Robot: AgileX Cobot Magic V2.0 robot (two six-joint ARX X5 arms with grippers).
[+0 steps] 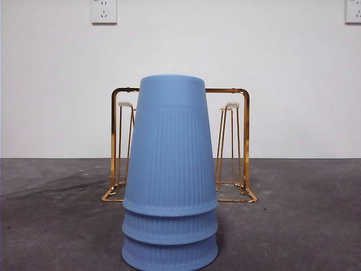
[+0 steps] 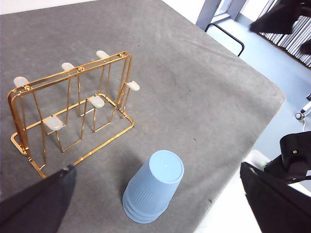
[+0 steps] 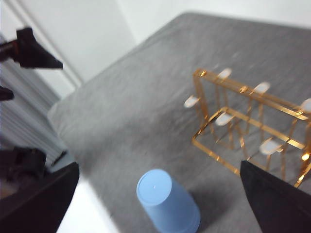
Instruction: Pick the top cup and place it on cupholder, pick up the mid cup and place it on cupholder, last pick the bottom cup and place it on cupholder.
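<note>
Three light blue ribbed cups stand upside down, nested in one stack, near the table's front edge. The top cup (image 1: 171,147) covers most of the mid cup (image 1: 169,228) and the bottom cup (image 1: 169,255), of which only rim bands show. The stack (image 2: 153,191) (image 3: 167,204) is free of both grippers. Behind it stands the gold wire cupholder (image 1: 243,141) (image 2: 73,97) (image 3: 248,121), its white-tipped prongs bare. My left gripper (image 2: 156,166) hangs high above the table, open. My right gripper (image 3: 159,164) hovers high too, also open. Neither arm appears in the front view.
The grey table's edge (image 2: 252,131) runs close beside the stack, with floor and chair legs beyond it. A white wall with two sockets (image 1: 104,11) rises behind the rack. A dark part of the other arm (image 3: 29,48) shows in the right wrist view.
</note>
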